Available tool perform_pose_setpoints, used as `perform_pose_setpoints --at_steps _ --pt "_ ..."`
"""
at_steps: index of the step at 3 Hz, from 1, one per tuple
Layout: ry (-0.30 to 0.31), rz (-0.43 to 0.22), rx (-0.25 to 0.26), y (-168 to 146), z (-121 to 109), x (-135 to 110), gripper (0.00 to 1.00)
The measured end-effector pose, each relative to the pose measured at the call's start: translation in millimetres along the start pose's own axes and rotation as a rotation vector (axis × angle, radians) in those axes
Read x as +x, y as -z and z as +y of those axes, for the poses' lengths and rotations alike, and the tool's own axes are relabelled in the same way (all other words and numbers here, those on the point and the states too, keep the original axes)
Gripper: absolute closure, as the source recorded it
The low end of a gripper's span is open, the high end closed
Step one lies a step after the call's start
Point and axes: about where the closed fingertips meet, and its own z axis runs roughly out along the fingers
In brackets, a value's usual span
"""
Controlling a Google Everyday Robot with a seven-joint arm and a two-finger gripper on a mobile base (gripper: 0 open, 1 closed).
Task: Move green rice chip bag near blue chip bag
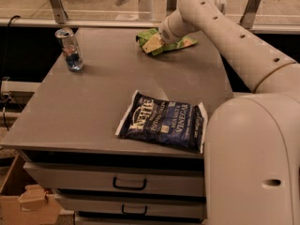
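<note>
The green rice chip bag point(180, 42) is at the far back of the grey table point(93, 102), right of centre. My gripper point(153, 44) is at the bag's left end and is closing on it, with the bag crumpled around a cream finger. The bag looks slightly raised at that end. The blue chip bag point(161, 121) lies flat near the table's front edge, well in front of the green bag. My arm reaches in from the right and hides the bag's far side.
An upright drink can point(70, 49) stands at the back left of the table. Drawers point(129, 184) are under the table front. My robot body point(253, 163) fills the lower right. A cardboard box point(18, 203) sits on the floor at lower left.
</note>
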Motion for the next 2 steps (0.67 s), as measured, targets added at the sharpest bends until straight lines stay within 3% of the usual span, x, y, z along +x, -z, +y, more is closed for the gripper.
perform_pose_setpoints --at_steps 1,2 --pt "0.122 -0.036 0.029 34.7 8.6 -21.5 0.87" --pt "0.307 -0.089 0.076 85.1 16.8 -51.5 1.0"
